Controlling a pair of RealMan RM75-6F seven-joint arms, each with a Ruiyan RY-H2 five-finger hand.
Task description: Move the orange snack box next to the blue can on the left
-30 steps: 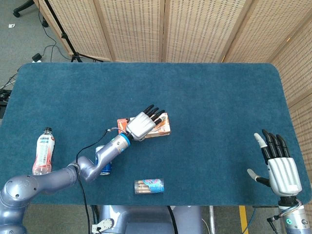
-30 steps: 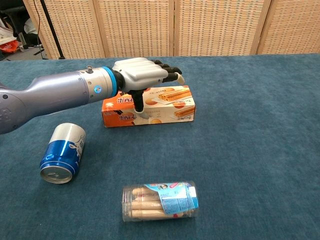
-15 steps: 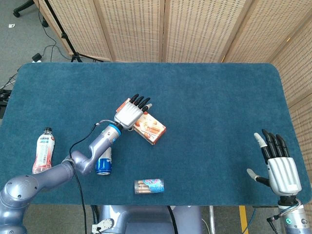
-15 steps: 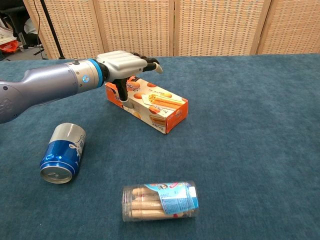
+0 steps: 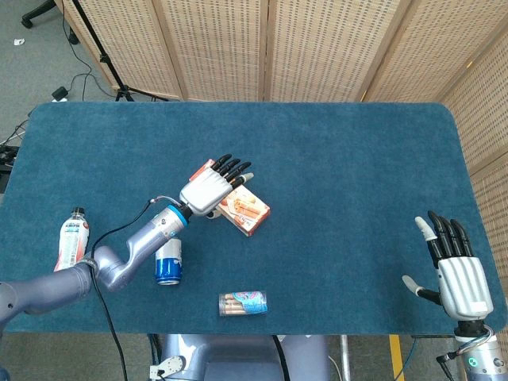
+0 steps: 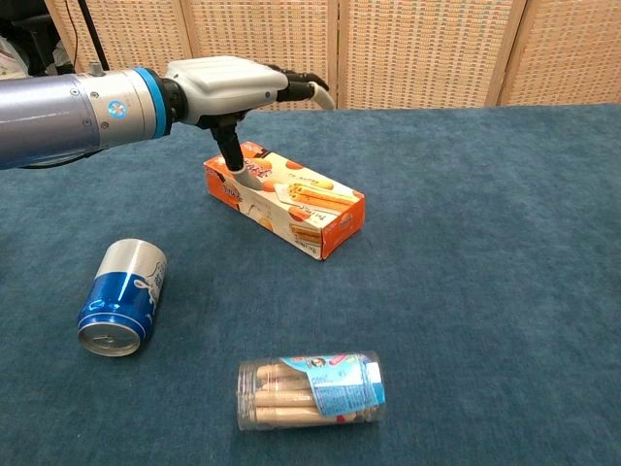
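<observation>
The orange snack box (image 5: 246, 209) (image 6: 291, 202) lies flat and diagonal on the blue table, with its near end pointing right. My left hand (image 5: 208, 189) (image 6: 228, 87) hovers over the box's far left end with its fingers spread forward and holds nothing. Its thumb points down at the box top, and I cannot tell whether it touches. The blue can (image 5: 168, 259) (image 6: 123, 296) lies on its side to the left of the box and nearer to me, apart from it. My right hand (image 5: 456, 274) hovers open at the table's near right edge.
A clear tube of wafer sticks (image 5: 243, 302) (image 6: 310, 390) lies near the front edge. A drink bottle (image 5: 71, 246) lies at the far left of the table. Folding screens stand behind the table.
The box has swung from lying crosswise to diagonal under my left hand. The hand has since risen and drawn back to the left. My right hand has not moved.
</observation>
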